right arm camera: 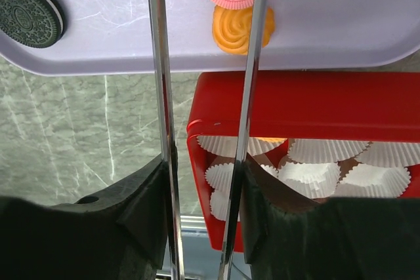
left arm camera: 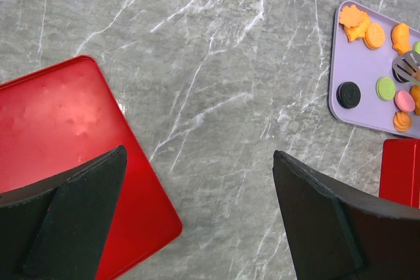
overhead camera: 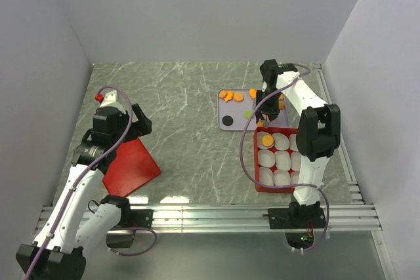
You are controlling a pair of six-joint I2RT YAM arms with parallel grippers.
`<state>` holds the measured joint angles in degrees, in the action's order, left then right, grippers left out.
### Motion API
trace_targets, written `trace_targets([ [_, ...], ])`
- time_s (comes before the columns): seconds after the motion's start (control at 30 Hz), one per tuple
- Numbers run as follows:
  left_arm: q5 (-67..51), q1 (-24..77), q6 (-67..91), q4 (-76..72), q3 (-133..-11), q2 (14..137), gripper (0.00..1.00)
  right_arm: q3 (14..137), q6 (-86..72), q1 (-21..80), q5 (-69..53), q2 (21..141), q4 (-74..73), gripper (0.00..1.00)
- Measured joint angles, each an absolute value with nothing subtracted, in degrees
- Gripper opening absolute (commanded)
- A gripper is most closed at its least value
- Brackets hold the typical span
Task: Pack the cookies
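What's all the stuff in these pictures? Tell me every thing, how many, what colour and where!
cookies: several; orange, green, pink and black; on the tray, plus one orange one in a paper cup
tray: one; lilac; far right of the table
box: one; red; just in front of the tray
paper cups: several; white; inside the box
lid: one; red; flat on the left of the table
tongs: one pair; silver; reaching over the tray
table: one; grey marble
left arm: black and white; jaws wide open by the lid
right arm: black and white; jaws closed on the tongs
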<state>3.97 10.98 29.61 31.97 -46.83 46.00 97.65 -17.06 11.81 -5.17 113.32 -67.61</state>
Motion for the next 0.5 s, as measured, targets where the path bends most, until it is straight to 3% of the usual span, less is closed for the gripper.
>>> trace_targets([
  [0.5, 3.68, 10.98, 29.58, 31.94, -46.83, 45.95, 0.99, 102.63, -18.26, 11.75, -9.15, 104.95, -68.23, 0.43],
])
